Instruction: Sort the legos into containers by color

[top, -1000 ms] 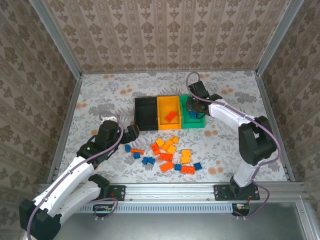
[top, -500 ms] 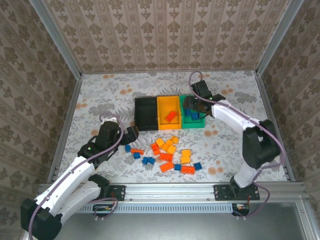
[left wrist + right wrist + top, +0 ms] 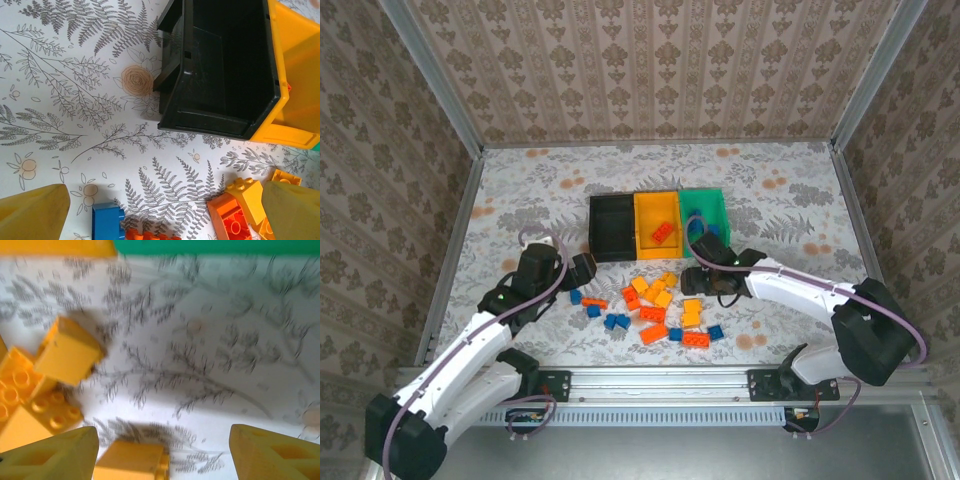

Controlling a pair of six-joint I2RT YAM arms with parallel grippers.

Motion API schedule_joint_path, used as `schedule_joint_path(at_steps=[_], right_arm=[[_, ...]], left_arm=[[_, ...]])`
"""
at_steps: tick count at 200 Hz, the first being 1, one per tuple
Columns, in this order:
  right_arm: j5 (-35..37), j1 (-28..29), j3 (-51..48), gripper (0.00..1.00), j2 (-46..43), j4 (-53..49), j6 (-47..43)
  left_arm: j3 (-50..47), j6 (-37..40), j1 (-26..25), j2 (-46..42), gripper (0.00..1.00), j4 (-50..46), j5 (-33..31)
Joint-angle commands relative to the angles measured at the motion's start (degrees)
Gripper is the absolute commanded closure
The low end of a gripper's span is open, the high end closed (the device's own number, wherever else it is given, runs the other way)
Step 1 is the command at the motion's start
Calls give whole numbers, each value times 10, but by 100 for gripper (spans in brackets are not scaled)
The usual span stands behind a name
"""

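Observation:
The legos lie in a loose pile [image 3: 655,305] of blue, orange-red and yellow-orange bricks on the table, in front of the containers. Black bin [image 3: 610,228], yellow-orange bin [image 3: 658,215] and green bin [image 3: 705,210] stand joined in a row. One orange-red brick [image 3: 663,232] lies in the yellow-orange bin. My right gripper [image 3: 703,280] hangs open just in front of the green bin; in its wrist view a yellow brick [image 3: 131,460] lies close to its left finger [image 3: 55,455], not gripped. My left gripper [image 3: 585,270] stands open and empty near a blue brick [image 3: 107,221].
The left wrist view takes in the black bin [image 3: 222,70] ahead, plus an orange-red brick [image 3: 230,220] and a yellow one [image 3: 247,192] by the right finger. More yellow bricks [image 3: 67,351] sit left of the right gripper. Metal posts and papered walls fence the table.
My right arm has pulled back from over the green bin toward the pile, and its jaws have opened. The left arm has barely moved.

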Motion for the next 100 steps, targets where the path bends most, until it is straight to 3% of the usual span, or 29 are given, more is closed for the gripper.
schedule_joint_path(at_steps=[1,54,100], right_arm=[[-23,23,-8,23,5,-2,16],[-31,43,-12,24,44,24,24],[-44,43,-17,36,64,31,20]], left_arm=[[-9,-14,4,5,0,17,11],[-13,-16,7,4,0,17,11],[-14,-15,10,3,0,12,10]])
